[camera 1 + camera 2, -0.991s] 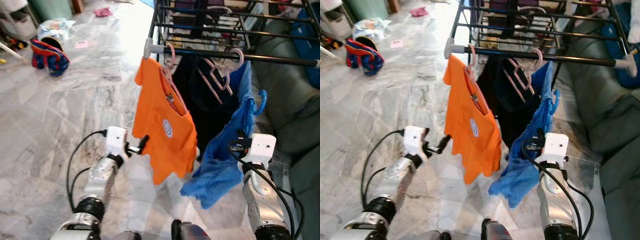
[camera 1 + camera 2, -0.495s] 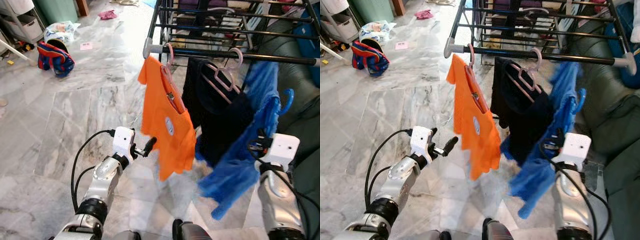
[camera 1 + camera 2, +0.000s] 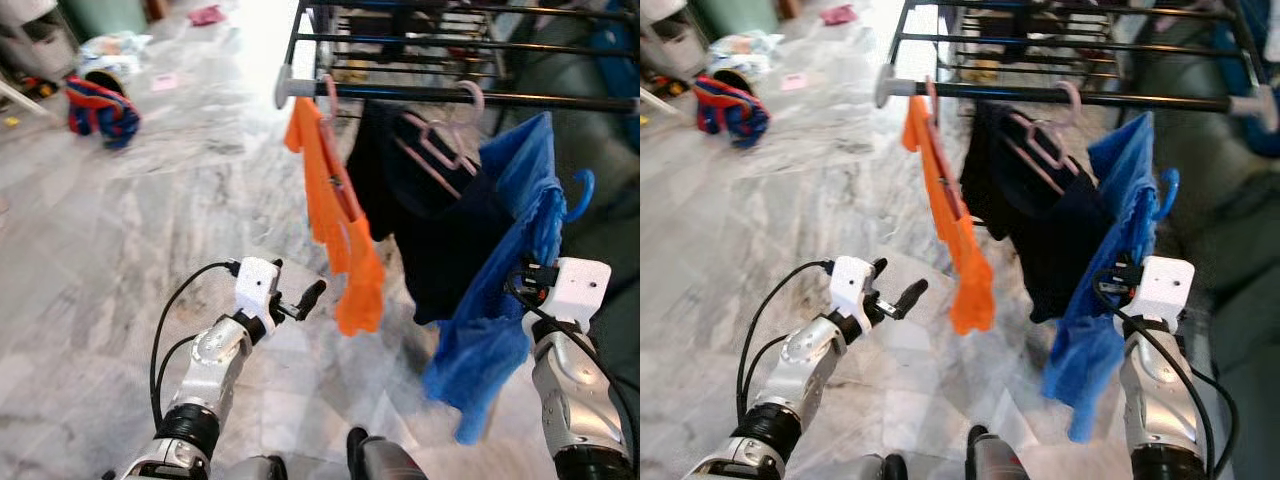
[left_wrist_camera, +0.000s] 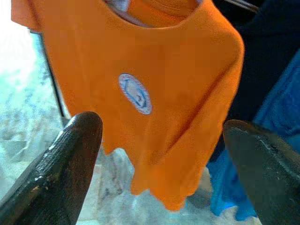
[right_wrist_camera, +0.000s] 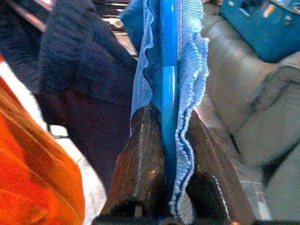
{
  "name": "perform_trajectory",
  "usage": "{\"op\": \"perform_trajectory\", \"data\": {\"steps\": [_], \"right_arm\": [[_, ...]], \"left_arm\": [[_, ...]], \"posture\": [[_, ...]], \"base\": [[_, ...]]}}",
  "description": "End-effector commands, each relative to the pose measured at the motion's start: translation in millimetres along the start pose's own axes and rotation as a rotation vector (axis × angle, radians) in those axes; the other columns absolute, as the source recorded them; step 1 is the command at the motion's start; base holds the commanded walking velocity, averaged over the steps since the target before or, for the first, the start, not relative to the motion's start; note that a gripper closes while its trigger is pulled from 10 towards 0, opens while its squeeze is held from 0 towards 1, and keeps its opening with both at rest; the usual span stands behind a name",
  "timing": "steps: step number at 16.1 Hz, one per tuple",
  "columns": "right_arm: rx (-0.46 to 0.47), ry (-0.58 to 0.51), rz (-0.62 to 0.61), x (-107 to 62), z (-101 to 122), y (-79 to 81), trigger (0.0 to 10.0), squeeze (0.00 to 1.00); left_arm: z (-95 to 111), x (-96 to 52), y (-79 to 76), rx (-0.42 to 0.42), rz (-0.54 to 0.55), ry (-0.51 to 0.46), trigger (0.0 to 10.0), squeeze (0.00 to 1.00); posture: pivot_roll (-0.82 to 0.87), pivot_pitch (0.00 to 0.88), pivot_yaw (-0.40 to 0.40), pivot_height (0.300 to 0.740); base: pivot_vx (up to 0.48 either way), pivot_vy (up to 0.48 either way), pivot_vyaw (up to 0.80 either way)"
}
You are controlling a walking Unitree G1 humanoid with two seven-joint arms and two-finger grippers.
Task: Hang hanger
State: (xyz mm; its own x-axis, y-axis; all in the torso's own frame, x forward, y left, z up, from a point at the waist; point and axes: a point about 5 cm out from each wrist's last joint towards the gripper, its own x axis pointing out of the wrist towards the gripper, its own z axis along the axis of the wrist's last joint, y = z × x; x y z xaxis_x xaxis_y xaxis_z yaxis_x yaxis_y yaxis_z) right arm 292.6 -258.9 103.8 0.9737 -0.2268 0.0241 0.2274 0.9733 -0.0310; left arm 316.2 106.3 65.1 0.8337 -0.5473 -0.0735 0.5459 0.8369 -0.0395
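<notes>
Right gripper (image 5: 169, 140) was raised on the right, below the near rail of the drying rack (image 3: 470, 98), its two black fingers (image 5: 143, 154) clamped tight on a blue hanger (image 5: 168, 70) with a blue garment (image 3: 500, 300) draped over it. The hanger's blue hook (image 3: 583, 195) stood free in the air, lower than the rail and off to its right, not touching it, so the hanger was not on the rack. The garment hung down past the right wrist toward the floor. Left gripper (image 3: 300, 300) was held out low on the left, fingers (image 4: 70, 159) spread wide with nothing between them, pointed at an orange T-shirt (image 3: 335, 215) just beyond it, apart from the cloth. The orange shirt hung on a pink hanger (image 3: 330, 100) at the left end of the near rail; the wrist view showed a round white-and-blue badge (image 4: 135, 93) on its front. Just right of it a dark garment (image 3: 420, 220) hung on a second pink hanger (image 3: 455, 130), between the orange shirt and the blue garment. Marble floor (image 3: 130, 230) underneath. A red and blue bundle (image 3: 100, 108) lay on the floor far left, a small pink cloth (image 3: 207, 15) farther back. A grey sofa (image 5: 243, 108) sat on the right behind the rack, with a blue box (image 5: 262, 23) beyond it.
</notes>
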Motion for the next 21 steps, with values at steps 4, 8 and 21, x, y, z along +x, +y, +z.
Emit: {"op": "perform_trajectory", "data": {"steps": [4, 8, 21], "right_arm": [[-0.001, -0.002, 0.032, 0.0, 0.3, 3.6, 10.0, 0.0], [-0.01, -0.004, 0.051, 2.4, 1.5, 6.0, 10.0, 0.0], [-0.017, 0.024, 0.123, 1.6, -3.0, 13.2, 10.0, 0.0]], "left_arm": [[-5.6, -4.5, -1.0, -0.024, 0.02, 0.015, 10.0, 0.0], [-4.2, -2.0, -1.0, -0.028, 0.026, 0.014, 10.0, 0.0], [2.6, 1.3, 6.5, -0.084, 0.064, -0.017, 10.0, 0.0]], "posture": [[-0.14, 0.221, 0.017, 0.74], [-0.14, 0.208, 0.012, 0.74], [-0.15, 0.217, 0.014, 0.74]], "base": [[0.0, 0.0, 0.0], [0.0, 0.0, 0.0], [0.0, -0.178, 0.0]]}}
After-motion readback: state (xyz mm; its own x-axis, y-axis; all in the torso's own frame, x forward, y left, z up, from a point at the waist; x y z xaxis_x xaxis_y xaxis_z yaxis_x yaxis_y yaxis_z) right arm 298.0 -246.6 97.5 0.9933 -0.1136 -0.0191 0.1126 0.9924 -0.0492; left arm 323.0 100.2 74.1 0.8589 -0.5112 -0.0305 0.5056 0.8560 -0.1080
